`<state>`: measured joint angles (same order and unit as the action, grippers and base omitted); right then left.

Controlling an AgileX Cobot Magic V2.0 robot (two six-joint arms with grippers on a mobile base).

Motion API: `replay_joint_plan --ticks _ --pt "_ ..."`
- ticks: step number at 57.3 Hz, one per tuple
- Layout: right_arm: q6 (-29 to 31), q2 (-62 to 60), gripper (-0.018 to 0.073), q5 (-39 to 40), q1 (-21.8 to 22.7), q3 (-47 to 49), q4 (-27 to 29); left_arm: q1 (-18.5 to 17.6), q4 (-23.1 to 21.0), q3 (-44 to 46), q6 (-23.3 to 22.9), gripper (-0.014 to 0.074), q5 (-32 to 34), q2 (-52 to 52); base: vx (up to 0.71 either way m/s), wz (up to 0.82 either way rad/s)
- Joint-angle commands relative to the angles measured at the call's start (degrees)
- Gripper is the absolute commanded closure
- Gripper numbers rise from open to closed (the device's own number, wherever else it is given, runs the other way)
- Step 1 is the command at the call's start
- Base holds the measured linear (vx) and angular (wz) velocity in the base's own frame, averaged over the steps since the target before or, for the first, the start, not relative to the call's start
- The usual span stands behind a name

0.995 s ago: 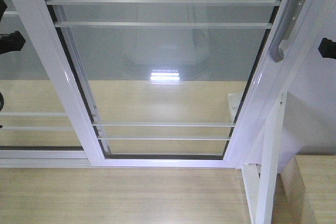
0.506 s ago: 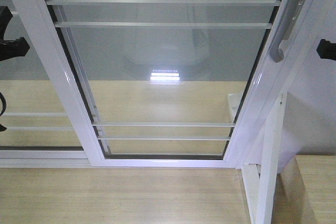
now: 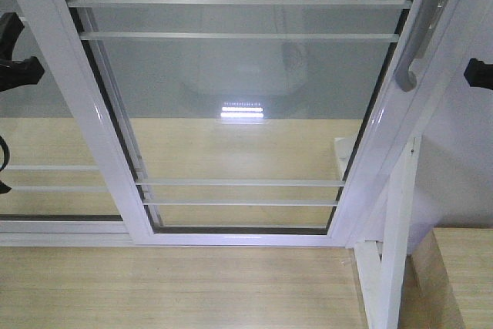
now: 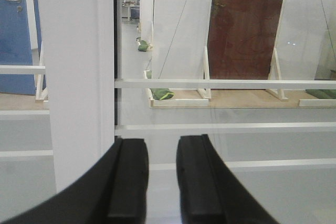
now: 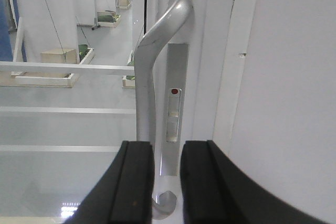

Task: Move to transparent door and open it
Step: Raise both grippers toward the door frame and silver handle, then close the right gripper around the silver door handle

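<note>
Dead ahead of me the tall clear glass sliding door in its white metal frame with thin white horizontal bars (image 3: 239, 113) fills the front view from ten o'clock to two o'clock, standing over the pale wood-plank floor (image 3: 177, 290). Its long grey metal bar handle with the curved end (image 5: 144, 93) runs along the door's edge at two o'clock. My right claw (image 5: 167, 145) faces that handle with its black fingers a little apart and clamped on nothing, while my left claw (image 4: 161, 142) points at the barred glass, likewise slightly parted and empty.
</note>
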<state>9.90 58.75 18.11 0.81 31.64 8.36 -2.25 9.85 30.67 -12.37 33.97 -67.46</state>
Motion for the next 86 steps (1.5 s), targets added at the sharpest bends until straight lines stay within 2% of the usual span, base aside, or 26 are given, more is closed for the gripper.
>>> replay_joint_plan --ticks 1,10,25,38,57,74,86 --pt "-0.14 -0.69 0.0295 4.50 -0.13 1.69 -0.52 -0.16 -0.52 1.95 0.00 0.0255 3.92 0.90 0.00 0.00" --pt "-0.08 -0.69 0.0284 4.50 -0.13 1.69 -0.64 -0.16 -0.52 1.95 0.00 0.0251 3.74 0.90 0.00 0.00" --pt "-0.08 -0.69 0.0203 4.45 -0.13 1.69 -0.70 -0.16 -0.57 1.95 0.00 0.0251 3.61 0.90 0.00 0.00" --pt "-0.08 0.31 0.0201 6.59 -0.13 1.69 -0.70 -0.16 -0.68 1.95 0.00 0.0251 3.50 0.90 0.00 0.00" --pt "-0.87 10.73 0.0201 19.19 -0.13 1.69 -1.00 -0.16 -0.68 1.95 0.00 0.0251 3.50 0.90 0.00 0.00" --pt "-8.45 24.78 0.0201 37.40 -0.13 1.88 -11.69 -0.16 -0.68 1.95 0.00 0.0251 3.50 0.90 0.00 0.00" --pt "-8.16 33.81 0.0201 45.88 -0.13 2.53 -9.26 -0.16 -0.68 1.95 -0.05 0.0251 3.50 0.90 0.00 0.00"
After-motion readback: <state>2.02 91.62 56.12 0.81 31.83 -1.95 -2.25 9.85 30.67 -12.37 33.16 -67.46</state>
